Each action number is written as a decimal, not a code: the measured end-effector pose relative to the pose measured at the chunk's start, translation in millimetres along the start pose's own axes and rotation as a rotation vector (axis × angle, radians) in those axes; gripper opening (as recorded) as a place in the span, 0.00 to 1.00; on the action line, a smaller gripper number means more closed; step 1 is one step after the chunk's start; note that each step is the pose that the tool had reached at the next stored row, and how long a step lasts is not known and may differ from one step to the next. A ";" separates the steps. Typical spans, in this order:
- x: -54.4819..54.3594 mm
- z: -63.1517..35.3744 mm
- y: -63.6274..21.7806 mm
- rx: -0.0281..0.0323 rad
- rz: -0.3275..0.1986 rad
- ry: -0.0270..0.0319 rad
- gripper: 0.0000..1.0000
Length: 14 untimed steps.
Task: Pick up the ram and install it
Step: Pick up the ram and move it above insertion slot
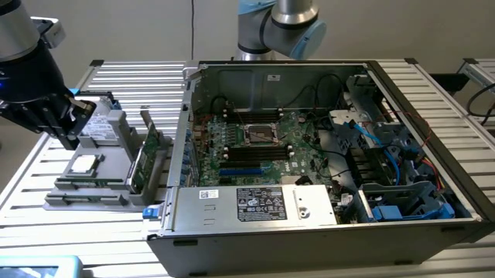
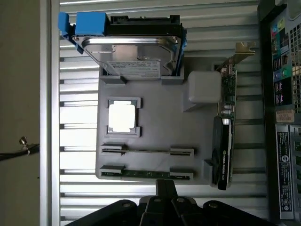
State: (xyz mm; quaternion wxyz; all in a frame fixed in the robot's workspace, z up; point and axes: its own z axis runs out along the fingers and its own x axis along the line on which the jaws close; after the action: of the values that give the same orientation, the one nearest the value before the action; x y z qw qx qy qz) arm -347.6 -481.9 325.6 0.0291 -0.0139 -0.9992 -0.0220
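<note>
Two ram sticks stand on edge in slots at one end of a grey holder tray: one ram close to my fingertips, the other ram one row further in. In the exterior view the ram slots sit at the tray's near end. My gripper is shut with nothing in it and hangs above the tray. In the exterior view the gripper is over the tray's far left part, near the hard drive.
The tray also carries a hard drive, a processor chip and a green expansion card on edge. The open computer case lies at the exterior view's right, with a motherboard and black memory slots inside. Everything rests on a slatted metal table.
</note>
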 end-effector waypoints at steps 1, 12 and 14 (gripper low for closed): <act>0.1 0.0 0.1 0.0012 -0.019 0.0009 0.11; 0.0 1.5 0.0 0.0130 -0.219 0.0096 0.11; -0.1 1.9 0.0 0.0151 -0.255 0.0113 0.11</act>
State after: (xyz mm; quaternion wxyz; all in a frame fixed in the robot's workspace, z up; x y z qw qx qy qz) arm -347.6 -481.8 323.7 0.0317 0.1138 -0.9928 -0.0180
